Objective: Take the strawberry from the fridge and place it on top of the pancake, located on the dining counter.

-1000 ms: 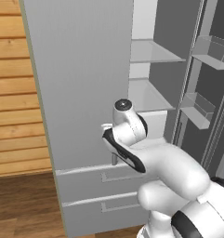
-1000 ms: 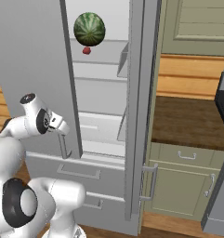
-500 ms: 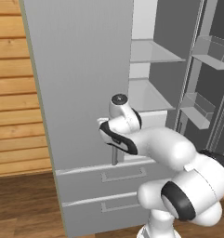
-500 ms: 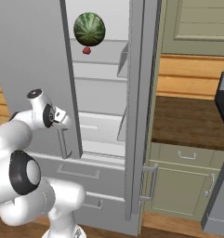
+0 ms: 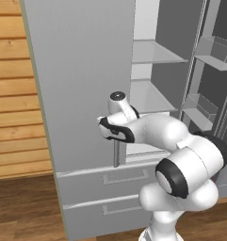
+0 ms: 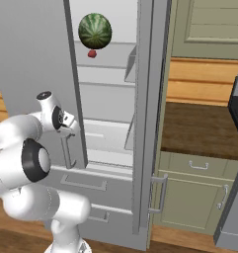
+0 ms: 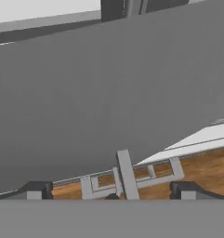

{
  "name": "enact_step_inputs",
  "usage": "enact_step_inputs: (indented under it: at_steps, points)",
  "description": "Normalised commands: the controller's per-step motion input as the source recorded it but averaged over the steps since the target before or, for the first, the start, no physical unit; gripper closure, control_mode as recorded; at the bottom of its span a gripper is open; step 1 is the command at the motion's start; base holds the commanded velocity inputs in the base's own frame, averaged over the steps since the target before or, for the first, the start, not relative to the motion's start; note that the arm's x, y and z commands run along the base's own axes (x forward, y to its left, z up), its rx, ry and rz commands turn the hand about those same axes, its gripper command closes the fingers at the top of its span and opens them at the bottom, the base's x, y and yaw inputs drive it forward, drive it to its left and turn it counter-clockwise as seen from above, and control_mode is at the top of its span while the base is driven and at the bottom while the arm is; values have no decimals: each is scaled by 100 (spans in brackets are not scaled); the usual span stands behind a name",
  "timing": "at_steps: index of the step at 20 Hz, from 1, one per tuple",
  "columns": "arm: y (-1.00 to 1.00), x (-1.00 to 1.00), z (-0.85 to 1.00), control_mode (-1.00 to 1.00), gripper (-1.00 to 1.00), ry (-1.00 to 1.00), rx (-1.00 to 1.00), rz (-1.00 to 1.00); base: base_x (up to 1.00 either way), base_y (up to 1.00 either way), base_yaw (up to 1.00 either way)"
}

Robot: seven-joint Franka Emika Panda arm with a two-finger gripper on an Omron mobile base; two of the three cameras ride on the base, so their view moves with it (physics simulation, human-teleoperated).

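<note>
Your main risk is the left door (image 5: 82,84) of the fridge (image 6: 145,123): it stands shut, between the arm and the shelves, so if you reach for the fruit from here the forearm can catch the door's edge or its bar handle (image 5: 116,153). The strawberry (image 6: 92,53) sits on the upper shelf (image 6: 103,64) near its front edge, just under the watermelon (image 6: 95,30); a clumsy approach could bump the melon and roll the berry away. Your tool (image 7: 114,191) hangs with its fingers fully spread, one on each side of the door handle, gripping nothing; I judge it barely clear of the bar.
</note>
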Motion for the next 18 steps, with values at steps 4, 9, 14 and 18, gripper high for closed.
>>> enact_step_inputs:
  at_steps: [4, 9, 14, 18]
  points:
    - [0, 0, -32, -100, -100, 0, 0, 0, 0, 0, 0]
    - [0, 0, -39, -100, -100, 0, 0, 0, 0, 0, 0]
    - [0, 2, -43, -100, 100, 7, 0, 0, 0, 0, 0]
    - [0, -18, -20, -100, 100, 1, 0, 0, 0, 0, 0]
